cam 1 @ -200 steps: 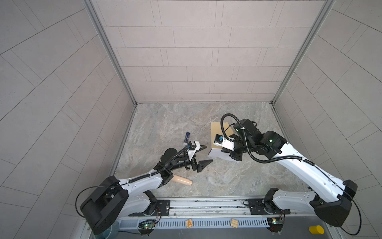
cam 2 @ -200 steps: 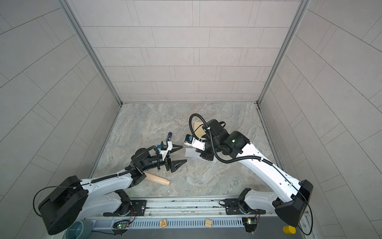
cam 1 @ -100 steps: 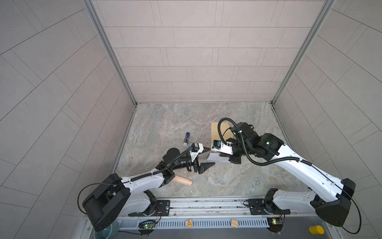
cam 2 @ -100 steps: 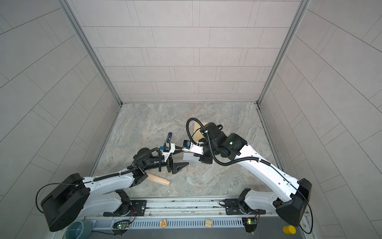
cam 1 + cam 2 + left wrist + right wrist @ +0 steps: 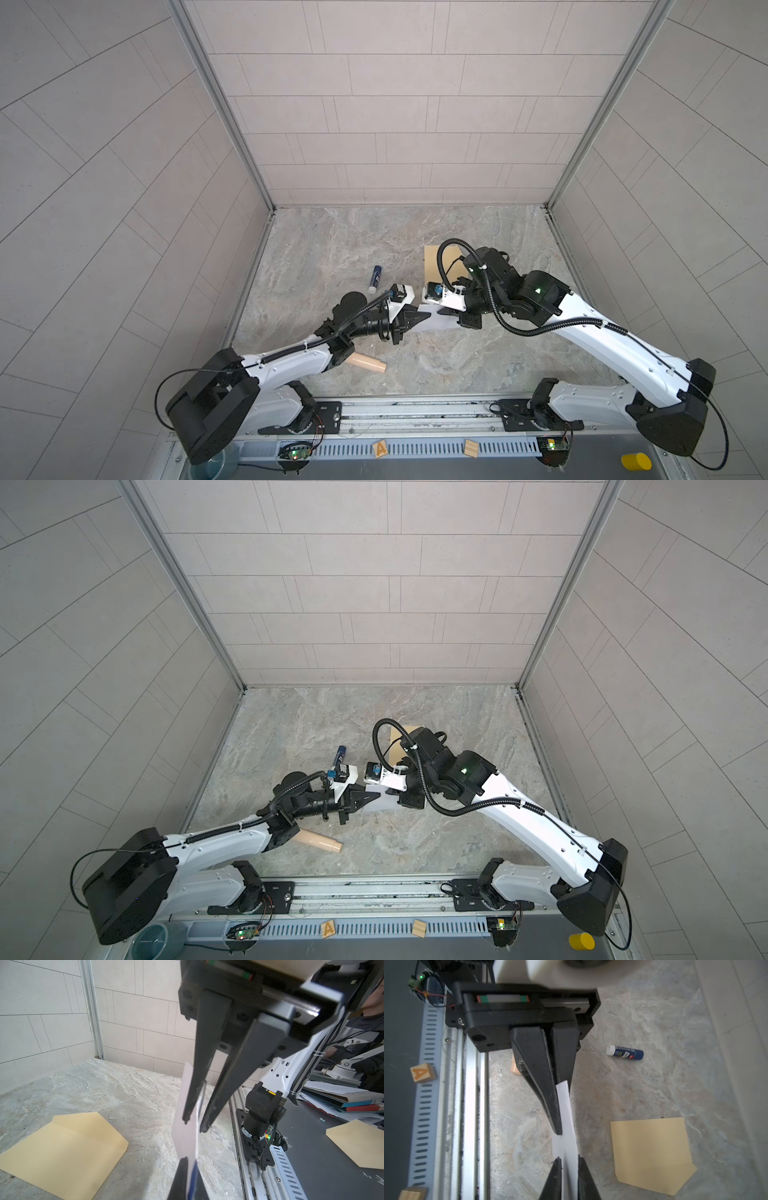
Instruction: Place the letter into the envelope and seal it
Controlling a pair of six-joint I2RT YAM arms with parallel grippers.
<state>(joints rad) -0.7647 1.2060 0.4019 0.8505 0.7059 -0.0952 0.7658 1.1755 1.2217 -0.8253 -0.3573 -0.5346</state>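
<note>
Two robot arms hold the letter [image 5: 438, 323] between them in the air above a marble table [image 5: 478, 365]. The tan envelope [image 5: 650, 1153] lies flat on the stone just behind them with its flap open. The folded sheet is wholly outside the envelope, and whether the pocket holds anything cannot be made out. A teal cup [image 5: 156, 939] stands beyond the front rail near the left arm's base, its inside too dim to read.

The letter appears as a narrow white strip. Its long axis runs from one gripper to the other, roughly level and about parallel to the front rail. One end points at the left arm, the other at the right. A dark blue border shows along one edge in the left wrist view.

The left gripper [image 5: 426, 318] is clamped on the strip's left end, its fingers [image 5: 542, 1084] pressed together on the paper. The right gripper [image 5: 195, 1124] has its fingers [image 5: 220, 1095] slightly parted around the right end. There is a visible gap, and the sheet lies against one of the fingers.

The envelope's straight end faces a blue glue stick [image 5: 376, 277] lying well to its left. Its angled flap points toward the right side of the table, partly hidden under the right arm in both top views. A beige tube [image 5: 365, 361] lies on the table beside the left arm.
</note>
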